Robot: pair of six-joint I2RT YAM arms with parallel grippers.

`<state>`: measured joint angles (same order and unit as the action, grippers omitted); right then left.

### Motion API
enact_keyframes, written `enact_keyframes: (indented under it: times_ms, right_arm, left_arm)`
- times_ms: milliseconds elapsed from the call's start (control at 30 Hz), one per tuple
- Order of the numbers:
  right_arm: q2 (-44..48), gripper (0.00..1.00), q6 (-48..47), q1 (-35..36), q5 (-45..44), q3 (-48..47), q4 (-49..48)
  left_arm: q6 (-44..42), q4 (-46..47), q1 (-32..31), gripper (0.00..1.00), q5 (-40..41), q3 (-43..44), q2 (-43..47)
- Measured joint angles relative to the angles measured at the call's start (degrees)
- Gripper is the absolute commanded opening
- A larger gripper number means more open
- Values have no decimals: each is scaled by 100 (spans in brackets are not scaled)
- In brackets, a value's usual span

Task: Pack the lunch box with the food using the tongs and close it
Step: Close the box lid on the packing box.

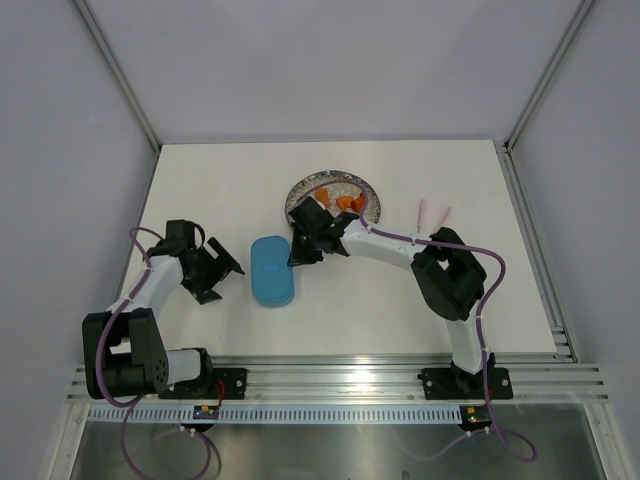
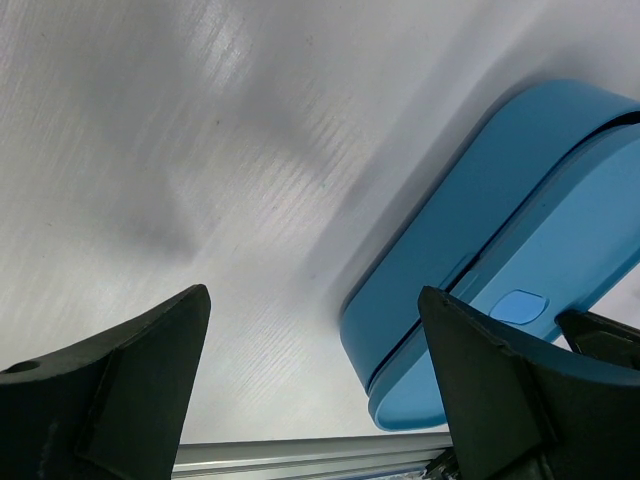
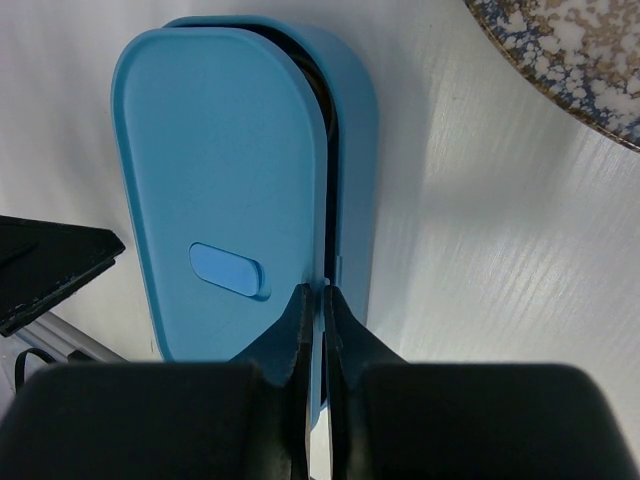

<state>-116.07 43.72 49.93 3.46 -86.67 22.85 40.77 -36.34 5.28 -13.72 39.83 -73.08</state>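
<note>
Lunch box (image 1: 272, 272) lies near the middle of the tabletop (image 1: 380, 310), its flat lid (image 3: 210, 180) sitting askew so a dark gap shows along one long side. Right tool (image 3: 322, 300) is pinched almost closed on that lid's edge. I judge the step is taking the lid off, since orange food (image 1: 347, 203) sits on the speckled plate (image 1: 335, 174). Lift straight and slowly so the base does not drag. Left tool (image 1: 212, 272), spread wide and empty just beside, could steady the wall. Tongs (image 1: 433, 213) lie well apart.
</note>
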Motion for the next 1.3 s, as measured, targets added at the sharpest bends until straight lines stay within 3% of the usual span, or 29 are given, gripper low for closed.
enact_keyframes:
  times_ms: [1300]
  right_arm:
    - [-179,0,-111,0,-116,-216,81]
  left_arm:
    - [-319,-210,-116,89,-190,439,660]
